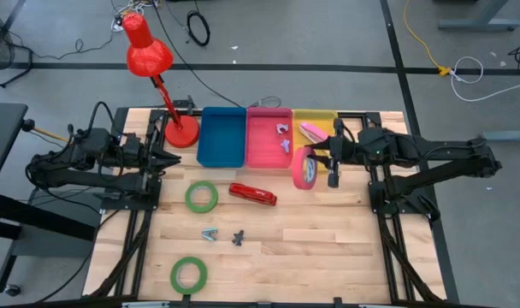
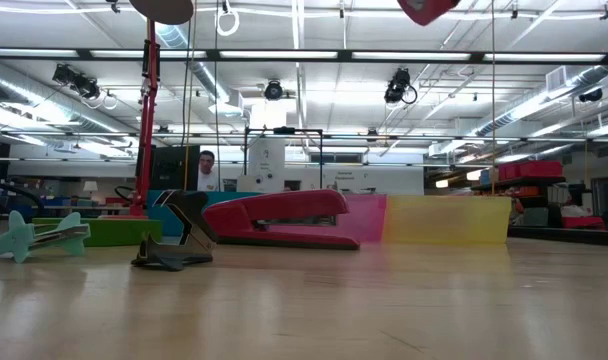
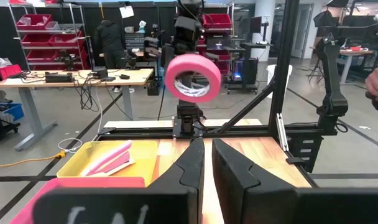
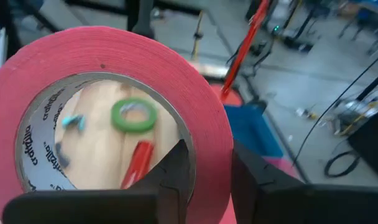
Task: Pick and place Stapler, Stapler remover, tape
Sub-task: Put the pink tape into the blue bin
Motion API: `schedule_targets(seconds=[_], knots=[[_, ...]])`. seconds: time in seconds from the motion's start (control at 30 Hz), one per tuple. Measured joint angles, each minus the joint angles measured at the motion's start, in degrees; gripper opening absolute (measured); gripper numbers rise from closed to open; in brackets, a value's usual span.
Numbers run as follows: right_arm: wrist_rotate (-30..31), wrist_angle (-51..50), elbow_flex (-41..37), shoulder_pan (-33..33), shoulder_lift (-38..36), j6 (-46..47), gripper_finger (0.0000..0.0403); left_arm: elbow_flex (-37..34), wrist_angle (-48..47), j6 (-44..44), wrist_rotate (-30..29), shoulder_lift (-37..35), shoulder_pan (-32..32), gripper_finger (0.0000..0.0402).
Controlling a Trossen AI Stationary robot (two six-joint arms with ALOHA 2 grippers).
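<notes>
Overhead looking down, low table-level, wrists close, all but left wrist sharing red stapler (image 1: 252, 194)

Desk surroundings: lamp, three bins, cables and the workshop beyond.

A red desk lamp (image 1: 149, 53) stands with its round base at the far left corner of the wooden desk (image 1: 328, 248), its shade leaning out past the desk's far edge. Along that far edge sit three bins side by side, touching: a blue bin (image 1: 221, 137), a pink bin (image 1: 268, 139) and a yellow bin (image 1: 315, 121). On the grey floor beyond lie a coiled black cable (image 1: 198, 27) and a yellow cable (image 1: 421, 38). In the low view a person (image 2: 206, 168) stands far back in the room, under ceiling lights.
</notes>
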Motion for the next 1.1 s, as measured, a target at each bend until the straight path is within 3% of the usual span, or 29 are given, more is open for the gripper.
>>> schedule_targets(seconds=[0.33,0.57,1.1], knots=[[-0.18,7.0,0.0,-4.98,0.01,-2.21,0.0078,0.0,1.91,0.39,0.01,-0.02,0.0,0.0035],[-4.64,10.43,0.0,-8.43,1.33,-2.07,0.0078,0.0,4.08,0.21,0.0,-0.02,0.0,0.0035],[-6.66,25.48,0.0,-13.14,13.44,-3.89,0.0078,0.0,8.64,10.8,-5.36,1.15,0.0,0.0035]])
